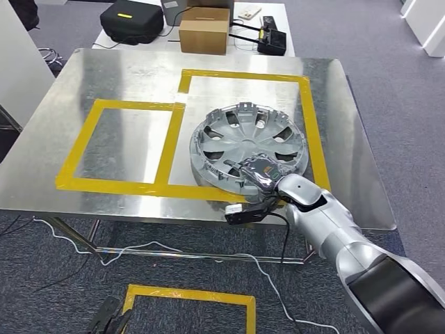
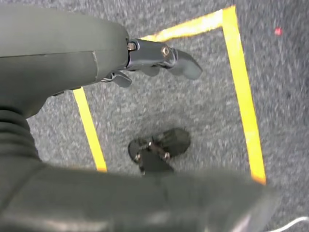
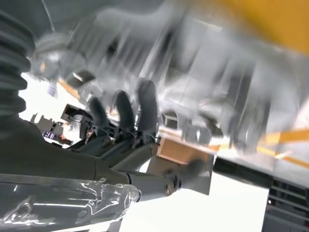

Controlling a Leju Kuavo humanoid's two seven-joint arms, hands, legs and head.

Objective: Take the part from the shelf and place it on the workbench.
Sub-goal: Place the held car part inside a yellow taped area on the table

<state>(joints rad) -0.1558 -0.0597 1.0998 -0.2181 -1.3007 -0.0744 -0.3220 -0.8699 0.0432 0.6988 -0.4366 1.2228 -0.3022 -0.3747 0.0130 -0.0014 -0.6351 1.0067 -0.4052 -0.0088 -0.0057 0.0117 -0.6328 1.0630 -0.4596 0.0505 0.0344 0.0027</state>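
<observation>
Hubcap laid on desk, near-edge grip not yet let go.

The silver round plastic wheel cover (image 1: pixel 247 146) is seen flat on the shiny metal desk (image 1: pixel 131 76), inside the right-hand yellow tape rectangle (image 1: pixel 309 118), its near rim over the tape line close to the desk's front edge. The right hand (image 1: pixel 257 174) is set on that near rim, fingers (image 3: pixel 125 111) curled around it. Risk judged: a withdrawal with fingers hooked could drag the cover off the edge. The left hand (image 2: pixel 160 55) hangs over the carpet, fingers apart, nothing held.
</observation>
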